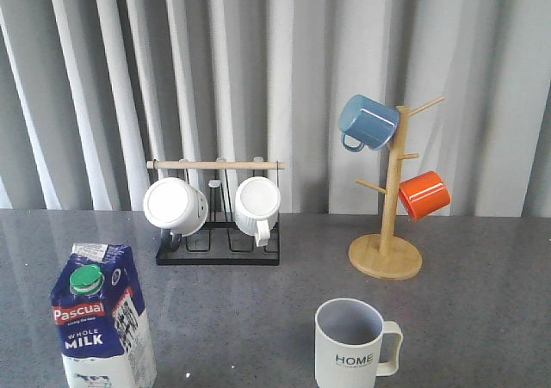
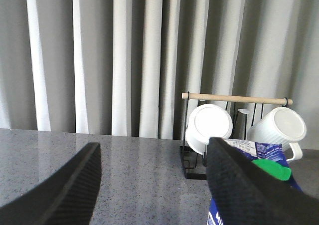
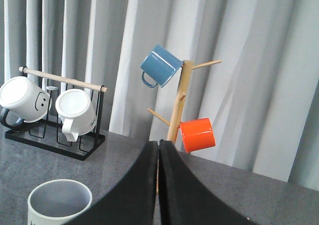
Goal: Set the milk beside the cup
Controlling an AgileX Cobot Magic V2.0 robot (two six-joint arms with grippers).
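Risk assessment, largest item first. Table (image 1: 482, 319): grey, glossy, low friction likely; possible sliding of anything nudged sideways. Black rack (image 1: 218, 252) at 12 o'clock from the milk, carrying two white mugs (image 1: 258, 204); wooden mug tree (image 1: 389, 224) at 1 o'clock from the cup, with blue mug (image 1: 368, 122) and orange mug (image 1: 424, 194); both well apart from the work zone, low collision risk unless swung wide. Milk (image 1: 96, 319): upright at the front left, well apart from the cup; tall with a narrow base, so prone to tipping if struck high near the green cap (image 1: 86, 279) or gripped off-centre. Cup (image 1: 349, 343): upright at 3 o'clock from the milk, handle pointing to 3 o'clock; risk of being knocked if the carton is set down too close. Left gripper (image 2: 152, 185): part open, empty, carton beside one finger rather than between; clipping hazard on approach. Right gripper (image 3: 158, 185): fully closed, empty, near the cup.
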